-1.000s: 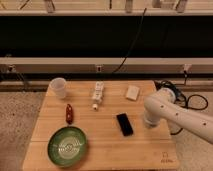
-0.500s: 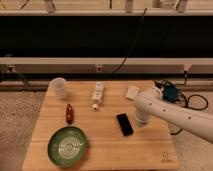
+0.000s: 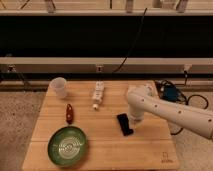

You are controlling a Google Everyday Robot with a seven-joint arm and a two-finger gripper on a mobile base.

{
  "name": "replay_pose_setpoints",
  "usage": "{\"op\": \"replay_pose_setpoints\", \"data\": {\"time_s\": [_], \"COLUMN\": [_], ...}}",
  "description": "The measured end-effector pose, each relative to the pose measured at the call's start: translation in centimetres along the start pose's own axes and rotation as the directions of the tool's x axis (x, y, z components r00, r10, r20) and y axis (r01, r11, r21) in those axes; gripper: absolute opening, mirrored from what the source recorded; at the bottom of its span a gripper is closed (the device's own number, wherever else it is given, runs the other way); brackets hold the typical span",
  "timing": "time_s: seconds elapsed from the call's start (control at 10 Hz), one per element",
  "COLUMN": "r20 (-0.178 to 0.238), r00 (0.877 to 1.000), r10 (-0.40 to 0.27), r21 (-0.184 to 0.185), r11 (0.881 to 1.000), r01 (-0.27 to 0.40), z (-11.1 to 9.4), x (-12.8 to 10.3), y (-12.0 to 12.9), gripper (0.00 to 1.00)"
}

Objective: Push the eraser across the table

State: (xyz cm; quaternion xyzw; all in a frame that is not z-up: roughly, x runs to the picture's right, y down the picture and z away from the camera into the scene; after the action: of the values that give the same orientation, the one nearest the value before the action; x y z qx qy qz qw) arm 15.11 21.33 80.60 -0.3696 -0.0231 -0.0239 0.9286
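Note:
The eraser (image 3: 125,124), a flat black slab, lies on the light wooden table (image 3: 105,155) right of centre. My white arm reaches in from the right and bends down over the table. The gripper (image 3: 135,119) sits at the eraser's right edge, low over the wood and shut with nothing held. Whether it touches the eraser I cannot tell.
A white power strip (image 3: 98,94) lies behind the eraser. A red pepper (image 3: 69,113) and a green plate (image 3: 67,145) are to the left, with a clear cup (image 3: 59,87) at the back left. A blue device (image 3: 170,92) with cables sits off the table's right edge.
The arm has swung left and down toward the eraser and now covers the small cream block at the back right. The eraser has not moved.

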Motion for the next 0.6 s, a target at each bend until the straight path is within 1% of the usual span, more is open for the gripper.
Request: {"op": "replay_pose_setpoints", "data": {"time_s": [0.2,0.3,0.4,0.6], "r20": [-0.009,-0.014,-0.018,-0.031], "r00": [1.000,0.999,0.998,0.997], "r10": [-0.027,-0.049,-0.057,-0.072], "r21": [-0.008,-0.010,-0.011,-0.015], "r11": [1.000,0.999,0.998,0.997], "r01": [0.026,0.049,0.057,0.071], "z": [0.2,0.3,0.4,0.5], "x": [-0.8,-1.8,-2.3,-2.5], "y": [-0.5,-1.1,-1.3,-1.5], "gripper": [0.00,0.00,0.00,0.00]}}
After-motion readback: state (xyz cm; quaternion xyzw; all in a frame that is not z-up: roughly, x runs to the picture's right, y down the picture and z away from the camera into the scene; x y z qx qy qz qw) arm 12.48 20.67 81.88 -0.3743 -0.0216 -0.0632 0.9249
